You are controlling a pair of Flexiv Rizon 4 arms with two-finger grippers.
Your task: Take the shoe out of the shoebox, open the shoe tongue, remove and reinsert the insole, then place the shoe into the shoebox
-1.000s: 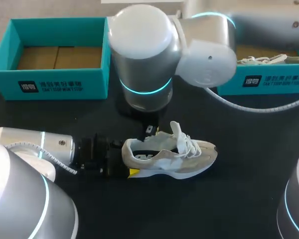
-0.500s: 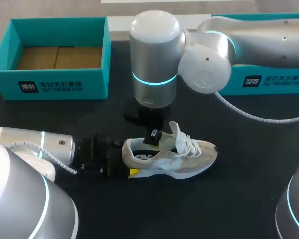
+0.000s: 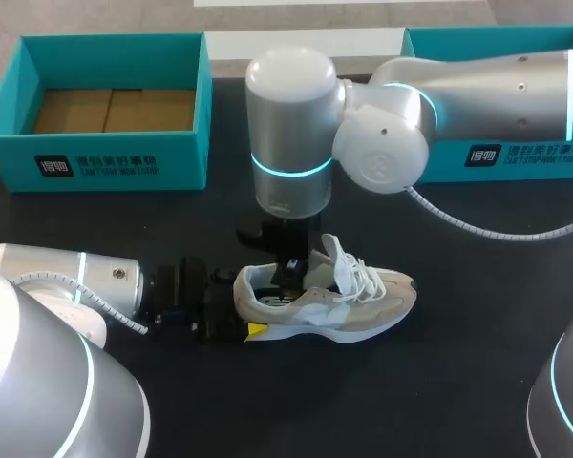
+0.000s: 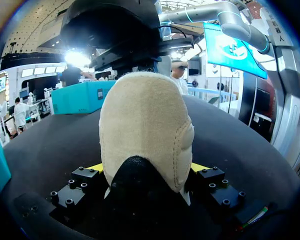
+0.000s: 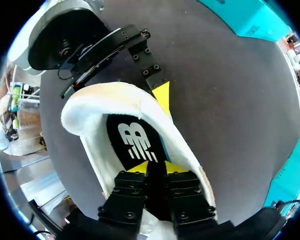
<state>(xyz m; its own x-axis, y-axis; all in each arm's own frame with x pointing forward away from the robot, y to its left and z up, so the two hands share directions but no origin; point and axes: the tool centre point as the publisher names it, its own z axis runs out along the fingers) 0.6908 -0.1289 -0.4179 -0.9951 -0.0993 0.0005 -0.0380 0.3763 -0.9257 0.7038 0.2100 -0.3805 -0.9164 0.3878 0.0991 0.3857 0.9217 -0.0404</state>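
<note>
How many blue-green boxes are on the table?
2. One teal box sits at the back left of the table. The second teal box sits at the back right, partly hidden behind my right arm. No other box shows.

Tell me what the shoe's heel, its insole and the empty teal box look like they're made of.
The shoe heel looks like beige suede or a similar napped fabric, matte, with stitched seams. The insole is probably foam under smooth black cloth with a white print. The empty teal box seems to be printed cardboard: matte outside, raw brown floor.
</note>
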